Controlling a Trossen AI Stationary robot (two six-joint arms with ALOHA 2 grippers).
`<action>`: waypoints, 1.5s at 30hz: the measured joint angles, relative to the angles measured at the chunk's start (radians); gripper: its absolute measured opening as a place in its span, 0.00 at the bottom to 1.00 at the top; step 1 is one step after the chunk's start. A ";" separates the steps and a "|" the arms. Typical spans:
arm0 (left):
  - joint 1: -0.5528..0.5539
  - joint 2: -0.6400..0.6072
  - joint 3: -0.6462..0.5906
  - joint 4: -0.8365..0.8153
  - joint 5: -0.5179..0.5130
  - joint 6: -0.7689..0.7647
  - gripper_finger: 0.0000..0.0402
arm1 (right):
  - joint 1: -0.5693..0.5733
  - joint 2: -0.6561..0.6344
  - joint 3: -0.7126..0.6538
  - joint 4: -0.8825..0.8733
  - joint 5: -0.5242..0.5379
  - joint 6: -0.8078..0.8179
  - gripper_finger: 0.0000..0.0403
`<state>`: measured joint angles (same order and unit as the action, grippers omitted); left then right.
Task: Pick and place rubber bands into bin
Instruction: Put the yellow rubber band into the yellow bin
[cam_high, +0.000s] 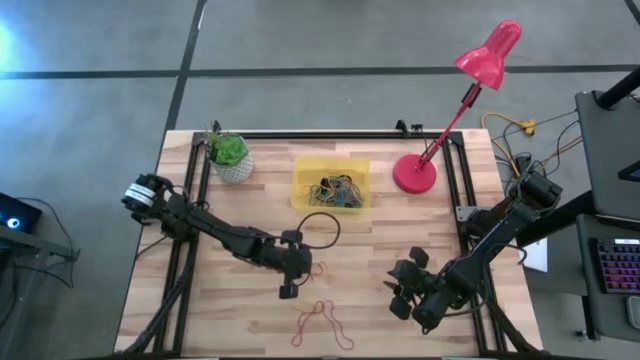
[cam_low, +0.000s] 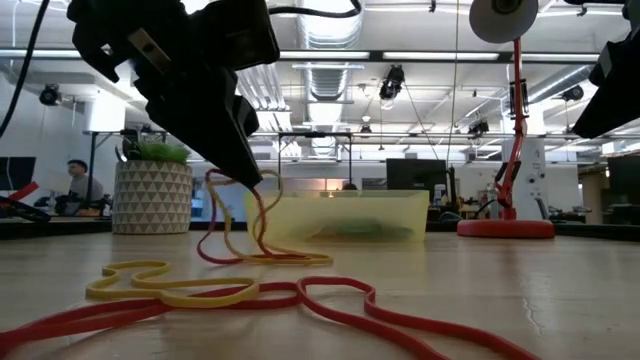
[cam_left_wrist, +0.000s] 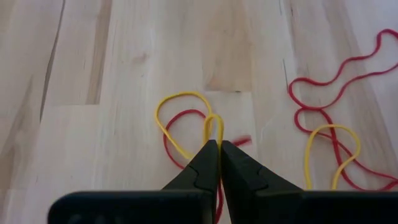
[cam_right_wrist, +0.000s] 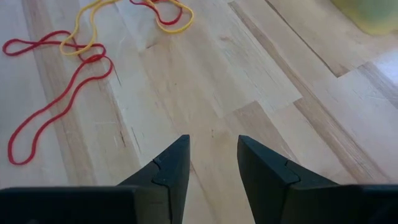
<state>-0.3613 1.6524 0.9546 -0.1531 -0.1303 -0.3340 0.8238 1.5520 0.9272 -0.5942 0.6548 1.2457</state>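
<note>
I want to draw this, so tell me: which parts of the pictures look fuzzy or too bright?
Low view: the red and yellow rubber bands nearest the camera look soft and the ceiling lights glare white. Left wrist view: a red band smears beside the left gripper. High view: a blue-white glow at the left edge; the bin looks clear. Right wrist view: the right gripper looks sharp.

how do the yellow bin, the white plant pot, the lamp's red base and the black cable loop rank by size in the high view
1. yellow bin
2. Unsure: black cable loop, lamp's red base and white plant pot look much alike in footprint, the loop perhaps slightly widest.
</note>
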 joint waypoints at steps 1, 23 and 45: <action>0.000 0.000 0.000 0.004 0.001 0.000 0.00 | 0.000 0.000 0.000 0.000 0.000 0.000 0.30; 0.008 0.000 -0.030 0.013 0.028 -0.025 0.09 | 0.000 0.000 0.000 0.001 0.000 0.005 0.30; 0.015 0.103 -0.021 0.009 0.009 -0.052 0.20 | 0.000 0.000 0.000 0.004 0.000 0.011 0.30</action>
<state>-0.3462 1.7554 0.9333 -0.1440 -0.1215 -0.3859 0.8238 1.5520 0.9272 -0.5907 0.6552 1.2572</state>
